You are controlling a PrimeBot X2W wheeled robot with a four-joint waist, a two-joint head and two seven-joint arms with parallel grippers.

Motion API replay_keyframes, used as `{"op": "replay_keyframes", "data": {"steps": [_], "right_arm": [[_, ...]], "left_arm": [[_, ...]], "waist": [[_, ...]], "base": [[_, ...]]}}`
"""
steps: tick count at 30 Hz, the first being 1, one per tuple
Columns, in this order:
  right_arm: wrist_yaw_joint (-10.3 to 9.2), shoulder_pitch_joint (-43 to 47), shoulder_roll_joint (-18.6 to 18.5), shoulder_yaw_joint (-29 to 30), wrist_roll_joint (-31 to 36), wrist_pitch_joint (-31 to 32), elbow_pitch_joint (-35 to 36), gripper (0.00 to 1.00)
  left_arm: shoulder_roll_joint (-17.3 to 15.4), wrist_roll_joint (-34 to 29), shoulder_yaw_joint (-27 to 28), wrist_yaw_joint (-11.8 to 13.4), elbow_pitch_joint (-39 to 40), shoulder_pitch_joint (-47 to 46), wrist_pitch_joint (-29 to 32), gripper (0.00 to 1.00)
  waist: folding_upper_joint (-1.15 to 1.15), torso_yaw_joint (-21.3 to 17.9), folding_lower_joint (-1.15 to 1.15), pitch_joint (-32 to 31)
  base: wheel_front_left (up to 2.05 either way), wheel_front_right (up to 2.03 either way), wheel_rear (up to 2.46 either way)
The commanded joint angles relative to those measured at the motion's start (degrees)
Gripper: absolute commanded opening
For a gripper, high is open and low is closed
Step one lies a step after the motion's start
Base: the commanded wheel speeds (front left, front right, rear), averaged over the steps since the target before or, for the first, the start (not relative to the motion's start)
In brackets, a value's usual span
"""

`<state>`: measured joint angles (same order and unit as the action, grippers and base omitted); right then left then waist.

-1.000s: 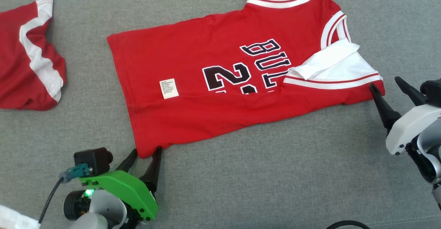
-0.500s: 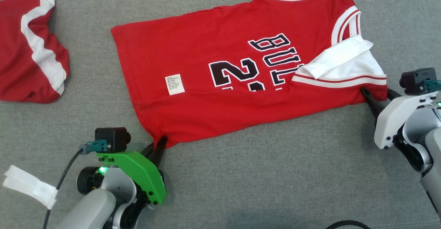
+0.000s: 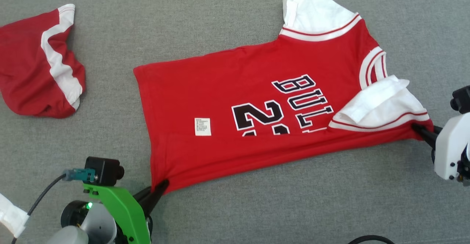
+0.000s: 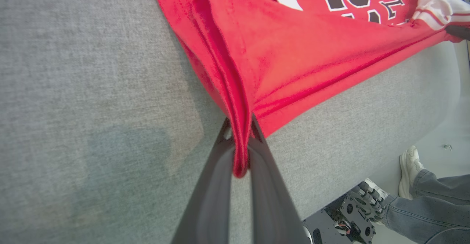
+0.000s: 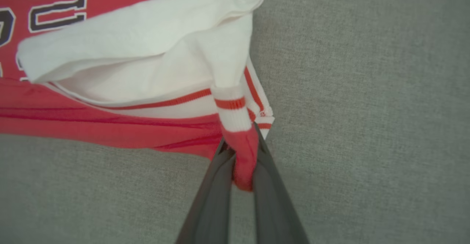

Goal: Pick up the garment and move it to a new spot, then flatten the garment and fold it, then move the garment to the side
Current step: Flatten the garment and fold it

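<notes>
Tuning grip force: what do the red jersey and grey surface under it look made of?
Red jersey: soft matte knit, probably cotton; it bunches into thin folds at the left gripper. Grey surface: matte woven fabric, likely upholstery; fine speckled weave shows.

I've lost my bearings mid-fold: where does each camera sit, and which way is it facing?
Head view: on the head, looking forward and down at the shirt on the grey surface; left gripper lower left, right gripper right edge.
Left wrist view: on the left wrist, looking along its fingers, shut on the shirt's hem corner; a person's shoe lower right.
Right wrist view: on the right wrist, looking along its fingers, shut on the shirt by its white sleeve.
Shared: head and left wrist views both show the white label.
</notes>
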<state>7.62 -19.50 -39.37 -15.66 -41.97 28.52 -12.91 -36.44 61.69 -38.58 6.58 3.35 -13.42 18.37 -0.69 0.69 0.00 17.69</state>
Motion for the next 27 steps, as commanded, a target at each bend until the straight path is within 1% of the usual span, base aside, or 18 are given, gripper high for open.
{"op": "replay_keyframes", "data": {"steps": [1,3,5,8,9,10,11,12,14,17,20,23,24,27], "right_arm": [[-0.24,2.4,-1.56,0.88,-1.26,1.45,1.09,0.0],[-0.23,5.57,-2.81,1.84,-3.07,3.47,4.25,0.0],[-0.22,8.37,-2.63,2.94,-4.14,4.41,6.71,0.0],[-0.2,11.55,-1.44,3.83,-2.95,4.23,7.95,0.0],[-0.19,12.2,-0.74,3.84,-2.22,4.04,8.14,0.0],[-0.19,12.32,0.12,4.08,-1.52,3.34,8.28,0.07],[-0.18,12.31,0.98,4.38,-0.89,2.53,8.31,0.96],[-0.17,12.37,1.74,4.45,-0.59,1.87,8.52,1.0],[-0.17,12.94,1.91,5.27,-0.12,0.79,9.33,1.0],[-0.18,13.87,-0.2,8.31,0.34,0.14,12.74,1.0],[-0.15,12.02,-1.91,12.34,-0.06,0.0,17.3,1.0],[-0.15,6.41,-2.24,15.26,1.82,0.79,19.6,1.0],[-0.15,6.41,-2.24,15.26,1.82,0.79,19.6,1.0],[-0.13,-3.4,-0.66,14.8,5.43,1.02,18.24,1.0]], "left_arm": [[-1.32,0.81,0.45,0.66,1.03,1.83,0.29,0.0],[-2.52,0.94,0.06,1.24,3.55,3.97,0.42,0.0],[-2.96,0.91,-0.63,1.92,4.78,6.11,0.31,0.0],[-2.0,0.09,-1.3,3.05,4.78,7.67,-0.79,0.0],[-1.13,0.12,-1.32,3.43,4.56,7.91,-1.38,0.03],[-0.39,0.03,-1.01,4.11,4.27,8.02,-2.22,0.55],[0.02,-0.61,-0.96,4.62,4.01,7.99,-3.02,1.0],[0.33,-1.24,-1.13,4.93,3.79,7.91,-3.69,1.0],[1.02,-2.55,-1.14,5.69,3.96,7.98,-5.12,1.0],[-0.3,-4.46,-0.75,6.74,6.2,8.08,-6.69,1.0],[-1.64,-5.79,0.94,7.78,9.19,5.94,-7.3,1.0],[-1.29,-7.9,2.03,8.51,9.3,-0.01,-6.24,1.0],[-1.29,-7.9,2.03,8.51,9.3,-0.01,-6.24,1.0],[1.78,-9.46,1.92,7.98,5.6,-8.15,-4.51,1.0]], "waist": [[0.69,-0.4,0.0,-0.42],[0.69,-0.59,0.0,-0.39],[0.69,-0.85,0.0,-0.02],[0.69,-0.9,0.0,0.59],[0.69,-0.8,0.0,0.76],[0.69,-0.7,0.0,0.91],[0.69,-0.65,0.0,1.05],[0.69,-0.58,0.0,1.15],[0.69,-0.11,0.0,1.32],[0.69,0.67,0.0,1.87],[0.69,1.33,0.0,3.73],[0.69,2.69,0.0,6.96],[0.69,2.69,0.0,6.96],[0.69,4.02,0.0,11.42]], "base": [[0.0,0.0,0.0],[0.0,0.0,0.0],[0.0,0.0,0.0],[0.0,0.0,0.0],[0.0,0.0,0.0],[0.0,0.0,0.0],[0.0,0.0,0.0],[0.0,0.0,0.0],[0.0,0.0,0.0],[0.0,0.0,0.0],[0.0,0.0,0.0],[0.0,0.0,0.0],[0.0,0.0,0.0],[0.0,0.0,0.0]]}}
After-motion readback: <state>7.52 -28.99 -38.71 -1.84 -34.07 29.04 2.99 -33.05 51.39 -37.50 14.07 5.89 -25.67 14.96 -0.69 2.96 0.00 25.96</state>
